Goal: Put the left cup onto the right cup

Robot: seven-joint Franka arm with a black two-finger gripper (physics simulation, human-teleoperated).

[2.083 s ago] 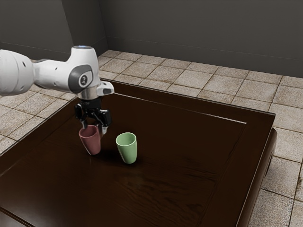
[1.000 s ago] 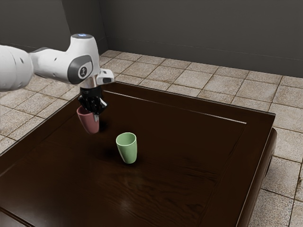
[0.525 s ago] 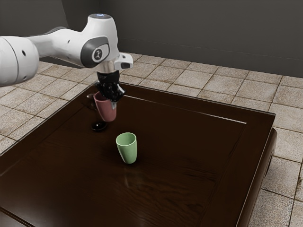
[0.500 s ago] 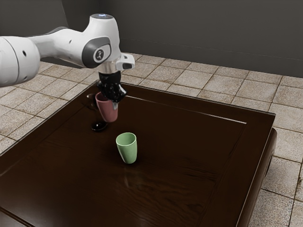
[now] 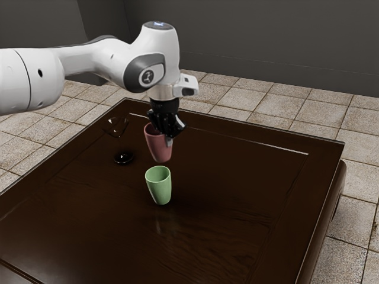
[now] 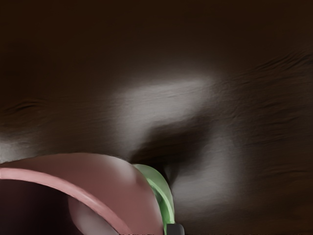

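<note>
My black gripper [image 5: 166, 128] is shut on the rim of the pink cup [image 5: 159, 146], which hangs in the air, upright and slightly tilted. Just below it stands the green cup [image 5: 159, 184], upright on the dark wooden table [image 5: 237, 195], a small gap apart from the pink cup's base. In the wrist view the pink cup [image 6: 98, 191] looms large under my hand, and part of the green cup [image 6: 159, 191] peeks out from behind it.
The table has a raised rim [image 5: 323, 195] around its top. A clear stemmed glass with a dark-looking round foot stands on the table toward the exterior view's left. Tiled floor [image 5: 284, 103] surrounds the table.
My arm has lifted the pink cup off the table and carried it toward the exterior view's right, until it hangs over the green cup. The green cup has stayed put.
</note>
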